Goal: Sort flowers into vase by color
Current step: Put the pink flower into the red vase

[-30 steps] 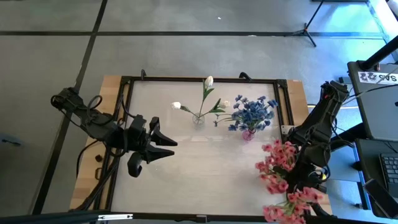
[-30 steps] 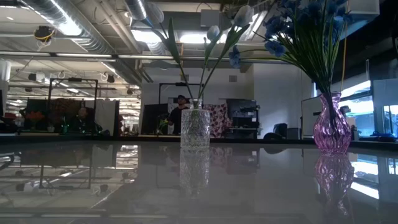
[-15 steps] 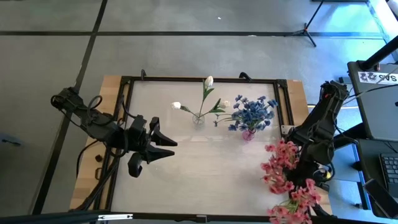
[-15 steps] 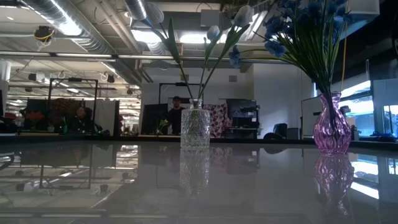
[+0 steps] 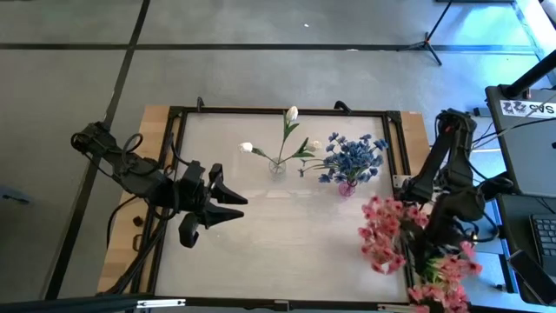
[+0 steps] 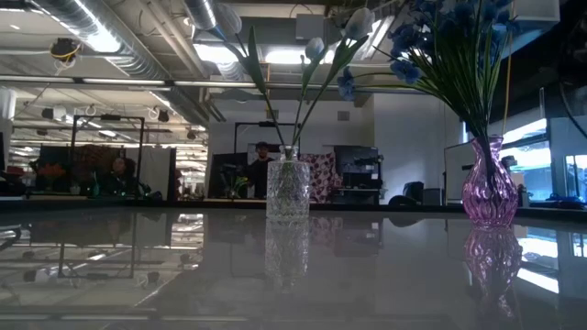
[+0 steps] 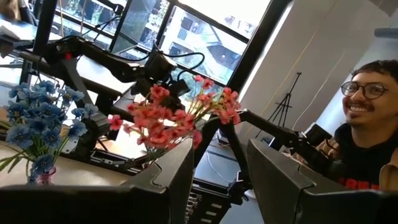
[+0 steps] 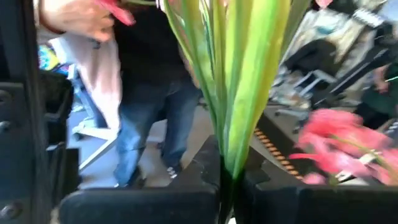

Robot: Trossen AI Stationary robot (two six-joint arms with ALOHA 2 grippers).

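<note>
table: clear vase, purple vase

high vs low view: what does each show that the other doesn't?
Only the high view: both arms, the left gripper hovering with jaws open over the table's left side, the right gripper with jaws shut on the pink flowers at the right edge. Only the low view: the room behind the table. Both: the clear vase of white flowers and the purple vase of blue flowers.
</note>
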